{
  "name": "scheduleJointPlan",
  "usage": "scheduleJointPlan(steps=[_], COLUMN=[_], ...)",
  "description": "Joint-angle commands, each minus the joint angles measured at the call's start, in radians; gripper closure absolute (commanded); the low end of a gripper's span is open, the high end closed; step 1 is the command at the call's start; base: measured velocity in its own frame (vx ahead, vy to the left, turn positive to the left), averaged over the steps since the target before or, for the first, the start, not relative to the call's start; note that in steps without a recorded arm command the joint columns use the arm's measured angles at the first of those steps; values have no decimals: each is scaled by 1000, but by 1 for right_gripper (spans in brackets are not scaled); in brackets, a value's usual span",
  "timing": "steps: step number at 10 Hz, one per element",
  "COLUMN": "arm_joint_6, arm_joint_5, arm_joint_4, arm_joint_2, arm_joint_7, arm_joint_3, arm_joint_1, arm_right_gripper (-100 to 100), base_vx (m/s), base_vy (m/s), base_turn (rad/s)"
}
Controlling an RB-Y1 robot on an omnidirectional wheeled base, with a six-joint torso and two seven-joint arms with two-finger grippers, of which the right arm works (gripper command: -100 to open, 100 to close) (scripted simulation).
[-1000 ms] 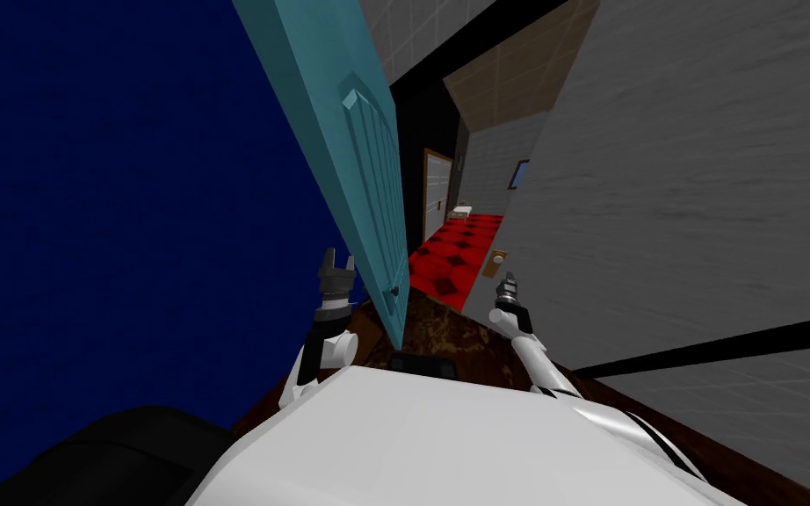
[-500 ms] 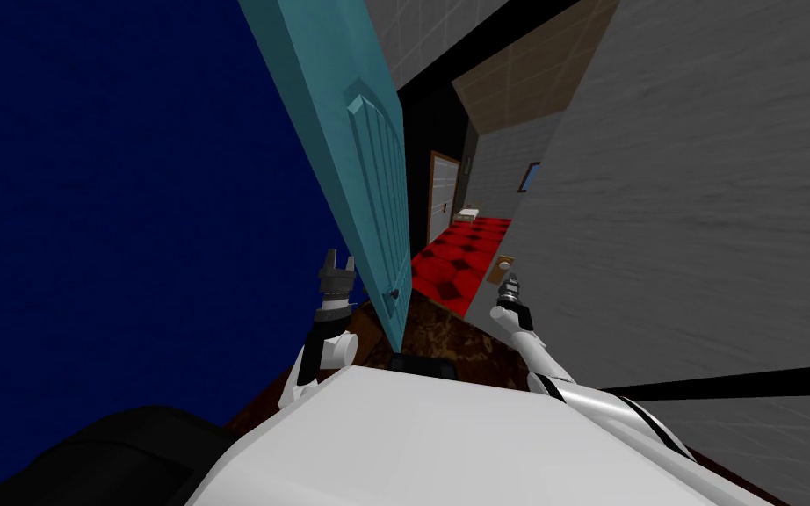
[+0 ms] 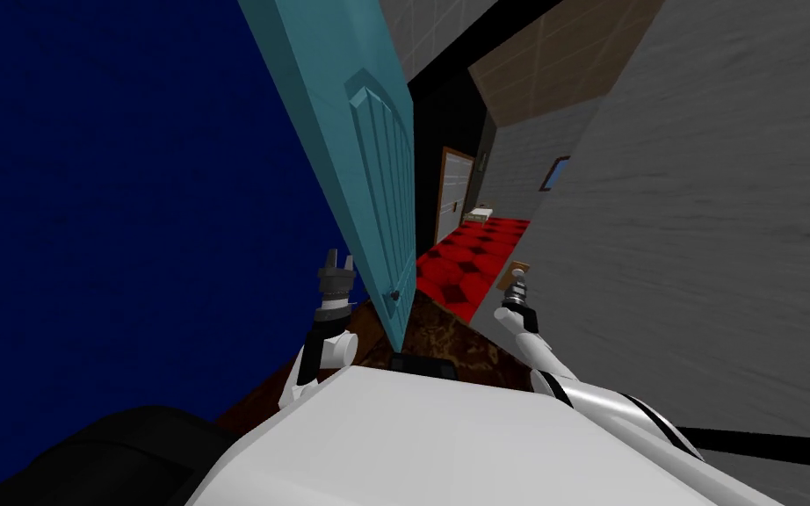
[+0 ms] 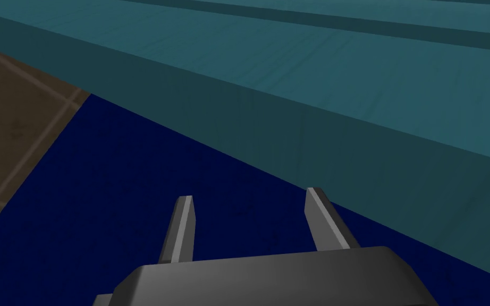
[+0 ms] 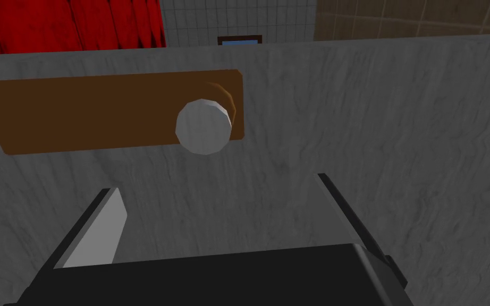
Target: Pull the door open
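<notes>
A grey door (image 3: 676,202) fills the right of the head view, its free edge carrying a brown plate (image 3: 515,271) with a pale round knob (image 5: 203,126). My right gripper (image 3: 514,287) is just short of that knob. In the right wrist view the gripper (image 5: 217,183) is open, and the knob sits beyond the fingertips, between them and untouched. The brown plate (image 5: 79,114) runs sideways from the knob. My left gripper (image 3: 337,261) is raised and open beside a teal door (image 3: 368,149), holding nothing (image 4: 249,194).
The teal door (image 4: 345,79) stands ajar on my left against a dark blue wall (image 3: 131,176). Between the two doors a gap shows a red and black chequered floor (image 3: 473,255) and a far white door (image 3: 452,193). Dark brown floor (image 3: 447,338) lies below.
The grey door's edge with plate and knob has shifted right and the gap onto the red floor has widened. My right gripper followed slightly. The left arm has not moved.
</notes>
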Motion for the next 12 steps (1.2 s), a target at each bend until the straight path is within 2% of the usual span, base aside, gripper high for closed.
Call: scheduleJointPlan(steps=[1,3,4,5,7,8,9,10,12], arm_joint_6=[-2,-19,-35,-35,-60,-60,-74,-74,-74], arm_joint_5=[-14,-24,-35,-35,-51,-51,-46,-46,-46], arm_joint_4=[-18,-1,16,16,43,43,58,58,58], arm_joint_2=[-11,-28,-45,-45,-72,-72,-72,-72,-72], arm_joint_7=[6,2,-2,-2,-10,-10,-27,-27,-27], arm_joint_3=[-31,-55,-78,-78,-116,-116,-105,-105,-105], arm_joint_1=[23,31,38,38,50,50,46,46,46], arm_right_gripper=[-100,-100,-100,-100,-100,-100,-100,100,100], base_vx=[78,70,96,56,58,34,-3,-16,-6], base_vy=[-117,-104,-151,-130,-130,-134,-44,10,17], base_turn=[287,212,309,188,309,150,43,5,-9])
